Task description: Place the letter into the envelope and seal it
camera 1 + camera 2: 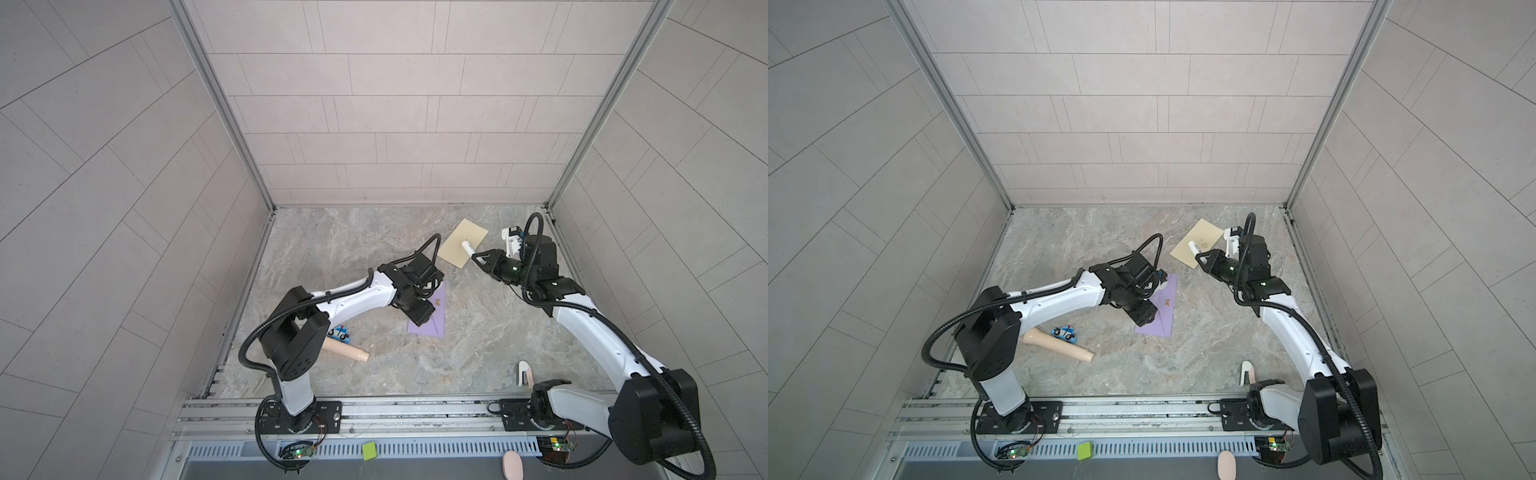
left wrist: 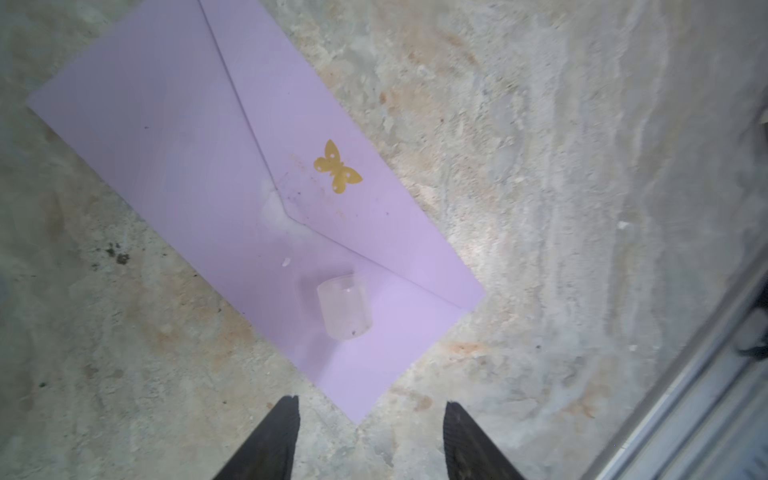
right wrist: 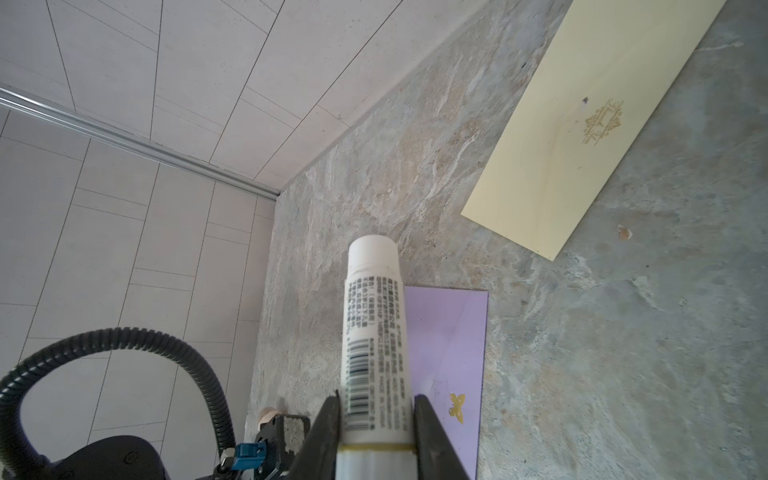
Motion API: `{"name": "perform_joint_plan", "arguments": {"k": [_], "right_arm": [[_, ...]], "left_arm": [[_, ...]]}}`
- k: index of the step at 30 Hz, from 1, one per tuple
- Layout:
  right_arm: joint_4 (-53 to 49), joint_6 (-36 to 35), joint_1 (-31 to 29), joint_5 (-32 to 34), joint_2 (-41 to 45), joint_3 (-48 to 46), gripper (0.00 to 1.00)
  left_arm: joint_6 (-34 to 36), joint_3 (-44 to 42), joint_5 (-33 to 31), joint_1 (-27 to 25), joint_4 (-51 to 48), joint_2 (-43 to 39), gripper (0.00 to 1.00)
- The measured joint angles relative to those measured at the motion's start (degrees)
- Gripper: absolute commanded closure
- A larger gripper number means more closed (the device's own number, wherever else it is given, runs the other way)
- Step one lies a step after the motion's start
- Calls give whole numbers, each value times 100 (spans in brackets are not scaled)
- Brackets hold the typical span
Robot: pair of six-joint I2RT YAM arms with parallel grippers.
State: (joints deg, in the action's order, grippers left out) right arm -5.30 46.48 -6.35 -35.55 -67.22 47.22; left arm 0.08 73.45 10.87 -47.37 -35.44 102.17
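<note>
Left claw (image 2: 370,401): released, my fingers spread wide with nothing between them, hanging over one corner of the envelope (image 2: 208,145).
Right claw (image 3: 376,397): clenched on the glue stick (image 3: 370,332), which juts out past my fingers with its barcode facing the camera.
Where the envelope is: it is purple and lies flat near the middle of the marble table (image 1: 353,257), flap folded down. My left arm covers part of it in both top views.
Only in the left wrist view: a small clear cap (image 2: 344,307) lies on its side on the envelope. A white smear (image 2: 274,208) marks the flap's tip, beside the gold butterfly (image 2: 337,167).
Clear only in the right wrist view: the gold emblem (image 3: 598,120) on the cream sheet (image 3: 561,174), which lies apart from the envelope.
Only in the top views: a toy car (image 1: 340,332) and a beige cylinder (image 1: 347,350) near my left arm's base. There the stick overlaps the cream sheet, while the right wrist view shows bare table between them.
The letter: I cannot tell whether it is inside.
</note>
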Motion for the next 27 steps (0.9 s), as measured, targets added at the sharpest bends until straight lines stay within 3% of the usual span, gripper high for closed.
{"name": "perform_joint_plan", "arguments": {"k": [5,13,24,27], "right_arm": [[-81,-61,2,-28,-35,0,100],[-197,-184,4,-68,-37,0,100],[-595,-575,120,-280,-92,0,100],[-787,-730,127,-350,-129,2,100]], "left_arm": [[315,0,-356,-33,188,205,39],[466,7,70,-103,442,586,40],[323,15,61,-103,682,970,67],[315,15,50,-103,723,970,70]]}}
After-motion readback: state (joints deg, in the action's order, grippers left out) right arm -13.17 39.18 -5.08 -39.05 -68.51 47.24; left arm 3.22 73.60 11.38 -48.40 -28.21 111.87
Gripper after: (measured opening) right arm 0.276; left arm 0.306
